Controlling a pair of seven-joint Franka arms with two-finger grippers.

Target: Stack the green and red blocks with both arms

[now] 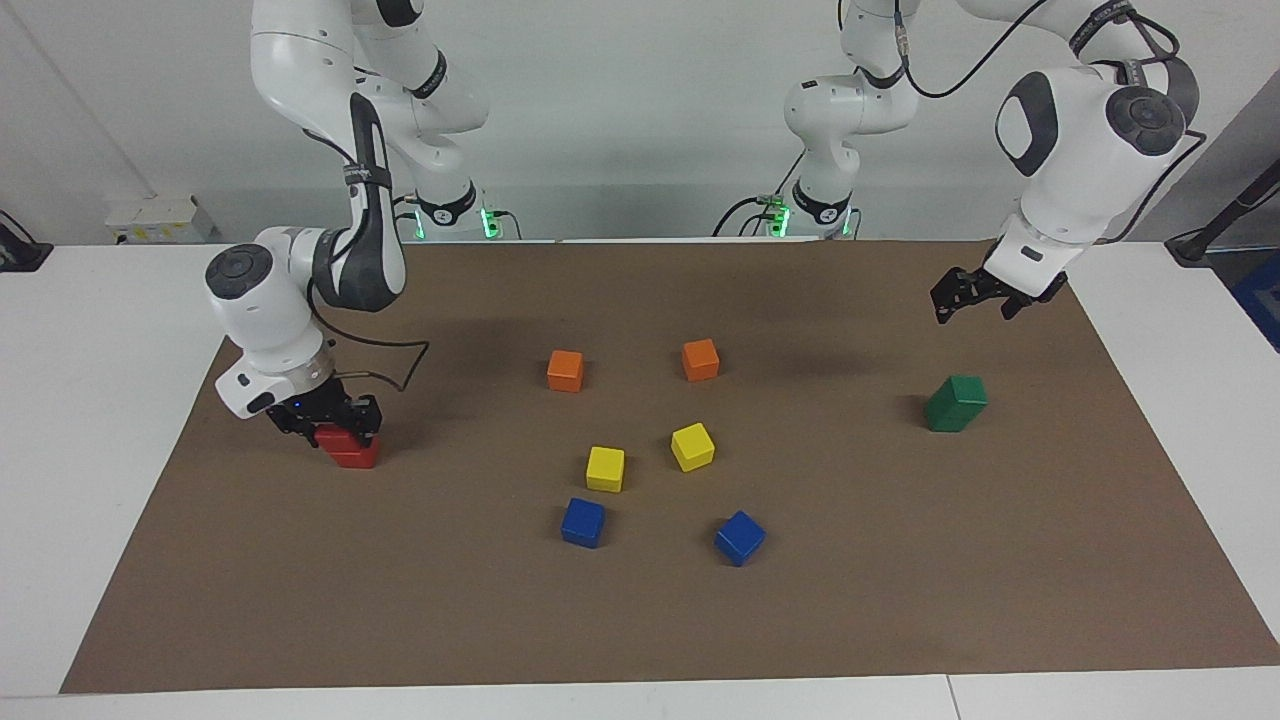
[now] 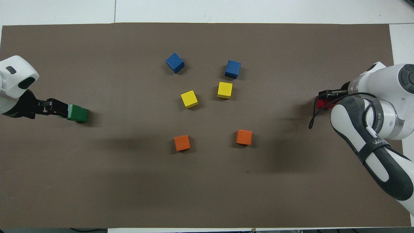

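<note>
Two red blocks (image 1: 352, 455) stand stacked at the right arm's end of the mat, the upper one a little askew. My right gripper (image 1: 335, 425) is down on the stack, its fingers opening around the upper red block (image 1: 333, 437). In the overhead view the red blocks (image 2: 321, 103) show partly under that gripper (image 2: 328, 96). Two green blocks (image 1: 955, 403) stand stacked at the left arm's end. My left gripper (image 1: 975, 305) is open and empty, raised above the mat beside the stack, clear of it. In the overhead view that gripper (image 2: 59, 109) overlaps the edge of the green stack (image 2: 78, 114).
In the middle of the brown mat (image 1: 640, 620) lie two orange cubes (image 1: 565, 370) (image 1: 700, 359), two yellow cubes (image 1: 605, 468) (image 1: 692, 446) and two blue cubes (image 1: 583, 522) (image 1: 739, 537), all apart from each other.
</note>
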